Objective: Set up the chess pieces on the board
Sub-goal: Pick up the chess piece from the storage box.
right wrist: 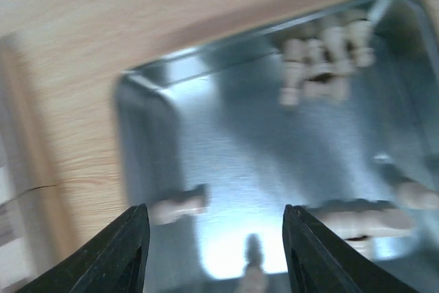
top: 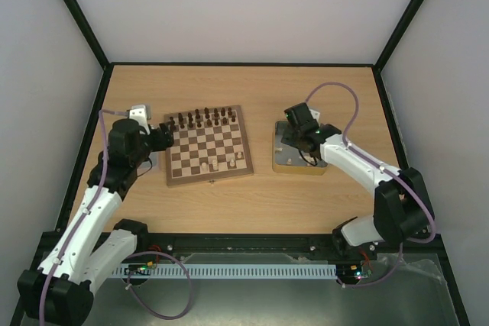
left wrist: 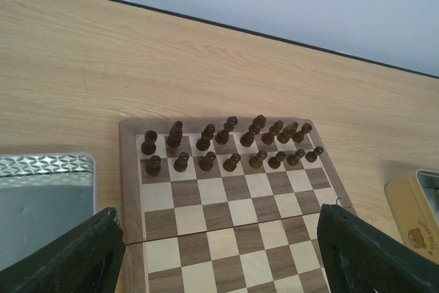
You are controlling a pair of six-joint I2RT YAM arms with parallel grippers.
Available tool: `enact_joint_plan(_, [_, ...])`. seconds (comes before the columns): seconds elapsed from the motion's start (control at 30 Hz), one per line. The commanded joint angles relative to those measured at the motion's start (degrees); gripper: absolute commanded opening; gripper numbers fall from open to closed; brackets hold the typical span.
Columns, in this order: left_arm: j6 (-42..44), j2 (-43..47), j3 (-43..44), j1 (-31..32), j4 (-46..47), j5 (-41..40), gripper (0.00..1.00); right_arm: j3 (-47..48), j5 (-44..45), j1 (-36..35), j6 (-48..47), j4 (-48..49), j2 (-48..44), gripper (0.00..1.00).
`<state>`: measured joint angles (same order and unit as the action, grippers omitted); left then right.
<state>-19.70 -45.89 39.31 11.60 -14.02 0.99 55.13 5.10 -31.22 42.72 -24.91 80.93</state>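
Observation:
The board [top: 208, 147] lies left of centre, with dark pieces [top: 202, 119] along its far rows and a few cream pieces [top: 228, 163] near its front right. In the left wrist view the board [left wrist: 233, 204] lies between my open fingers [left wrist: 75, 252]. My left gripper [top: 163, 139] hovers at the board's left edge, open and empty. My right gripper [top: 298, 139] is open over a metal tin [top: 299, 156]. The right wrist view shows several cream pieces [right wrist: 322, 60] lying in the tin [right wrist: 226, 135], one [right wrist: 178, 205] near the left finger.
A second metal tin [left wrist: 44, 200] sits left of the board under the left arm. A yellow tin wall [left wrist: 415, 214] shows at the right of the left wrist view. Black frame posts and white walls enclose the table.

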Motion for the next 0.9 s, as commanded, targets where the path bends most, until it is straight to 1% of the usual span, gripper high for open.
enact_joint_plan(0.0, [-0.41,-1.22,1.38,-0.26,2.28,2.23,0.79,-1.26,-0.94,4.93,-4.43,-7.57,2.12,0.53])
enact_joint_plan(0.1, [-0.71,-2.8,1.2,-0.26,3.99,3.26,0.79,-1.1,-1.31,7.3,-5.89,-7.03,4.65,0.53])
enact_joint_plan(0.23, [-0.52,-4.21,1.36,-0.26,4.64,3.75,0.79,0.56,-7.58,7.58,-9.2,-8.72,8.08,0.53])
enact_joint_plan(0.37, [-0.05,-4.23,0.8,-0.26,4.8,3.59,0.79,-1.27,-12.89,7.5,-11.08,-9.35,7.7,0.53])
enact_joint_plan(0.57, [-0.33,-4.11,-0.47,-0.26,5.67,3.98,0.79,-2.03,-14.28,5.82,-13.37,-10.29,7.35,0.51])
enact_joint_plan(0.67, [-0.42,-3.9,-0.54,-0.26,5.54,3.94,0.79,-1.38,-13.17,4.61,-13.69,-11.08,8.63,0.45])
enact_joint_plan(0.8, [-0.57,-3.26,-0.7,-0.26,5.7,3.84,0.78,-0.09,-9.85,3.32,-13.68,-12.01,10.89,0.31])
enact_joint_plan(0.87, [-0.66,-2.98,-0.78,-0.27,5.67,3.84,0.78,0.33,-8.84,3.11,-13.43,-12.16,11.25,0.22])
